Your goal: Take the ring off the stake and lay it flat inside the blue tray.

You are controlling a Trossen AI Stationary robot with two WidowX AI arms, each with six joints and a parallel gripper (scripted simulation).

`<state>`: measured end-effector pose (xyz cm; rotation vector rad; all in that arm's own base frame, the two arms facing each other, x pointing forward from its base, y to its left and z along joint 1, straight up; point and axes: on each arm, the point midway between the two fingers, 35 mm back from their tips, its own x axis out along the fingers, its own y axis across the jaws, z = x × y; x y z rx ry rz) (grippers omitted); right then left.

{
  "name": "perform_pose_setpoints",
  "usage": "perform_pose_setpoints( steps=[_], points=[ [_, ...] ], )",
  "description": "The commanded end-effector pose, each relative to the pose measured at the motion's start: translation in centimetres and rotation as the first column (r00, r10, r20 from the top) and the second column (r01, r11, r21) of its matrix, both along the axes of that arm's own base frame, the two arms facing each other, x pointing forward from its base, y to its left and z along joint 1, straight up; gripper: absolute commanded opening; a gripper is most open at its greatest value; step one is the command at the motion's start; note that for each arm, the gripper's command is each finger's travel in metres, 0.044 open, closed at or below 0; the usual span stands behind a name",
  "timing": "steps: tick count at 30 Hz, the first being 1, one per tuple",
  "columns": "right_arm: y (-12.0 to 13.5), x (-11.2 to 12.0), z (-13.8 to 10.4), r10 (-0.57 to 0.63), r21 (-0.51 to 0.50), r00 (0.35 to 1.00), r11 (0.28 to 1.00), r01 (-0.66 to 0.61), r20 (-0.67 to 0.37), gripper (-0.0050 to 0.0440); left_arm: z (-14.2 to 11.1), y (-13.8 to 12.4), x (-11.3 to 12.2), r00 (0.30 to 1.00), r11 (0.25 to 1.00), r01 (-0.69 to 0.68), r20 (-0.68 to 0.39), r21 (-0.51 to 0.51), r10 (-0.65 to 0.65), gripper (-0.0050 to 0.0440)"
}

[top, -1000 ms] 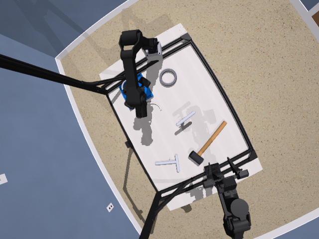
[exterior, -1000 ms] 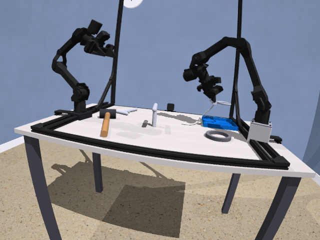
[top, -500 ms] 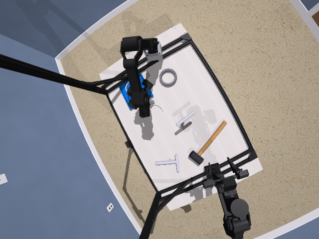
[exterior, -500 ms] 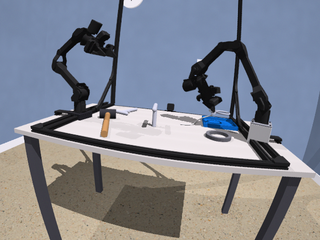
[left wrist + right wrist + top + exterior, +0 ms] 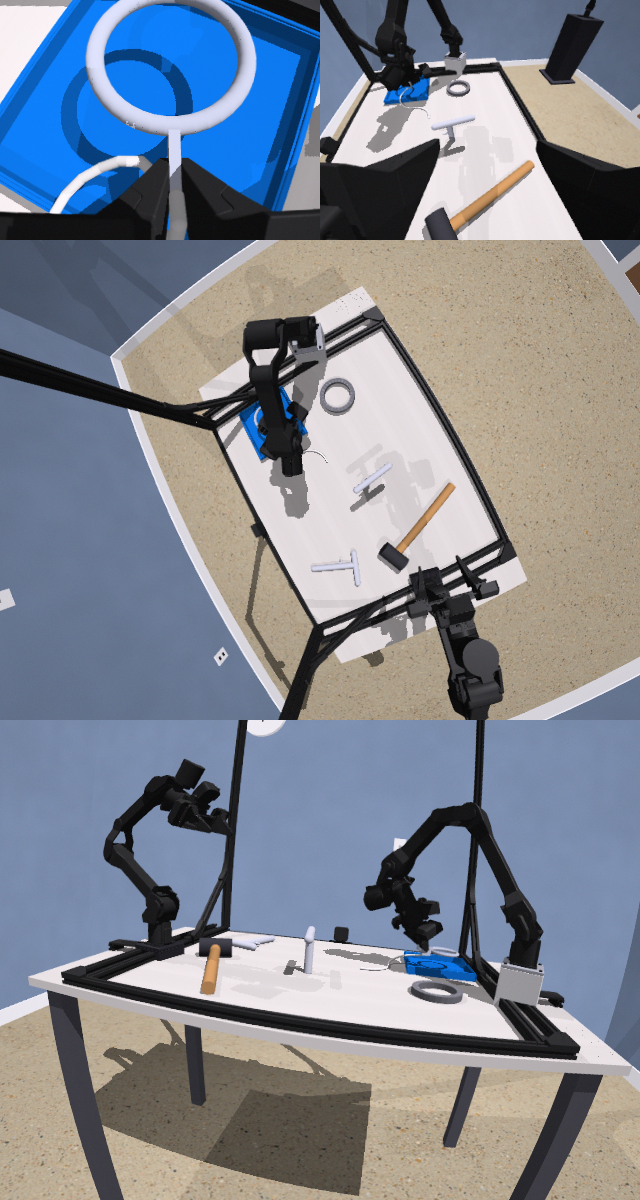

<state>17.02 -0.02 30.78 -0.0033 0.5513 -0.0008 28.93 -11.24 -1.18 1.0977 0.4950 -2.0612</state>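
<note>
Desk (image 5: pixel 330 529) (image 5: pixel 361 1009) (image 5: pixel 20 30) (image 5: pixel 485 107): pale, black-framed
Left hand (image 5: pixel 263 428) (image 5: pixel 423 947) (image 5: pixel 174 167) (image 5: pixel 411 81): clenched on the white ring's stem
White ring (image 5: pixel 256 418) (image 5: pixel 442 948) (image 5: pixel 95 60): off any stake, above the tray
Blue tray (image 5: pixel 251 438) (image 5: pixel 465 975) (image 5: pixel 35 65) (image 5: pixel 395 101): open side up, far right in the exterior view
Right hand (image 5: pixel 439 564) (image 5: pixel 219 829) (image 5: pixel 488 144): spread, empty
Left to do: lower ring flat inside, release, withdraw

- Left arm (image 5: pixel 269 400) (image 5: pixel 496 856): matte black, chunky joints, slim links, a pale grey block with small screws under its foot.
- Right arm (image 5: pixel 454 648) (image 5: pixel 135 869): the same black, rounded joint housings.
- Right gripper (image 5: pixel 445 570) (image 5: pixel 219 825) (image 5: pixel 488 144): black, broad fingers narrowing to points.
- Left gripper (image 5: pixel 424 946) (image 5: pixel 174 162): black, wedge-shaped fingers.
</note>
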Motion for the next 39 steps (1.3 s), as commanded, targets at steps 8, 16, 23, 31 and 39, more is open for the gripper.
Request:
perform_pose_setpoints(
  steps=[8,16,23,31,39],
  points=[
    [0.0,0.0,-0.1,0.000,0.003,1.000,1.000,0.000,-0.003,0.0400,-1.8,0.0,-0.2,1.000,1.000,0.001,-0.010,-0.003,-0.001,0.0000],
    [0.0,0.0,-0.1,0.000,0.003,1.000,1.000,0.000,-0.003,0.0400,-3.1,0.0,-0.2,1.000,1.000,0.001,-0.010,-0.003,-0.001,0.0000],
    [0.0,0.0,-0.1,0.000,0.003,1.000,1.000,0.000,-0.003,0.0400,-3.2,0.0,-0.1,1.000,1.000,0.000,-0.002,0.000,0.000,0.0024],
    [0.0,0.0,-0.1,0.000,0.003,1.000,1.000,0.000,-0.003,0.0400,-3.2,0.0,-0.1,1.000,1.000,0.000,-0.002,0.000,0.000,0.0168],
    [0.0,0.0,-0.1,0.000,0.003,1.000,1.000,0.000,-0.003,0.0400,-3.2,0.0,-0.1,1.000,1.000,0.000,-0.002,0.000,0.000,0.0360]
  ],
)
